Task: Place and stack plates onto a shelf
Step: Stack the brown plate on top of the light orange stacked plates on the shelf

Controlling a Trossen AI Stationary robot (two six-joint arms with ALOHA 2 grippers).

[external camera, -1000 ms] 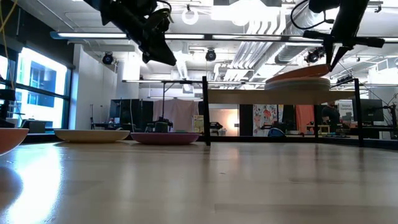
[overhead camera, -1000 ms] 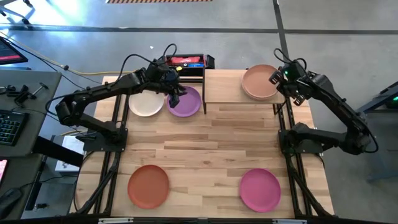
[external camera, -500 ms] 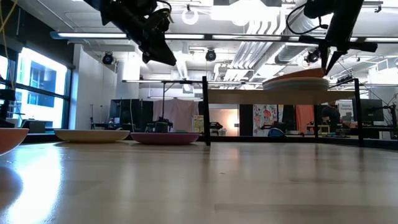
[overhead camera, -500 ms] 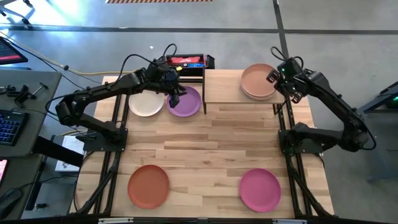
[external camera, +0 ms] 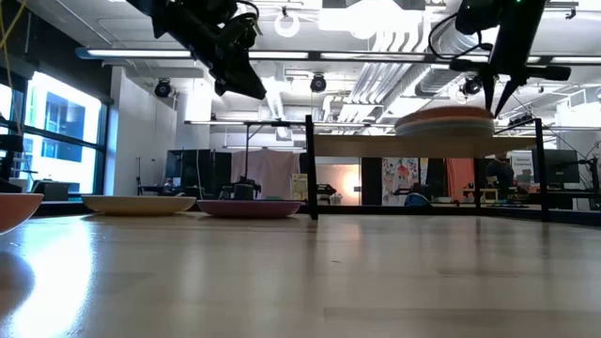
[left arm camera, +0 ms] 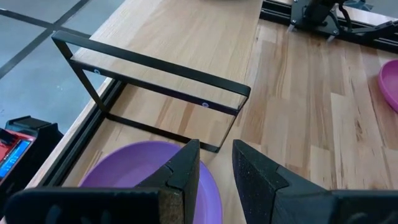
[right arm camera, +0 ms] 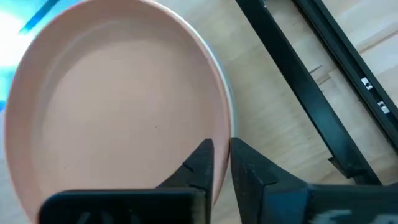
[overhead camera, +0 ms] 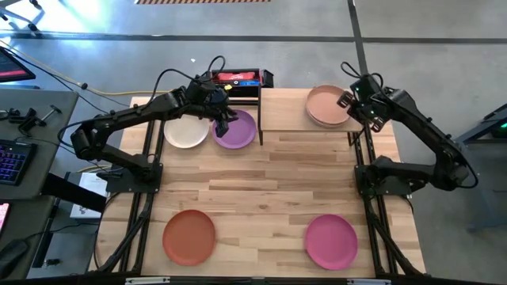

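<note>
Left gripper (overhead camera: 225,120) hangs over the purple plate (overhead camera: 235,129), beside the cream plate (overhead camera: 185,131), fingers narrowly parted and empty. On the shelf (overhead camera: 283,111), the plate stack (overhead camera: 326,105) sits at the right end, pink plate (right arm camera: 118,106) on top. Right gripper (overhead camera: 352,103) is at the stack's right rim, fingers (right arm camera: 202,163) narrowly apart astride the pink plate's edge; whether they pinch it cannot be told.

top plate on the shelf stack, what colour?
Pale pink top plate; clearest in the right wrist view.

Matt plates, wood and black metal

The table (overhead camera: 269,182) is pale planked wood with a slight sheen; the shelf (overhead camera: 281,107) is light wood on thin black metal legs; the plates (overhead camera: 326,104) look smooth and matt.
</note>
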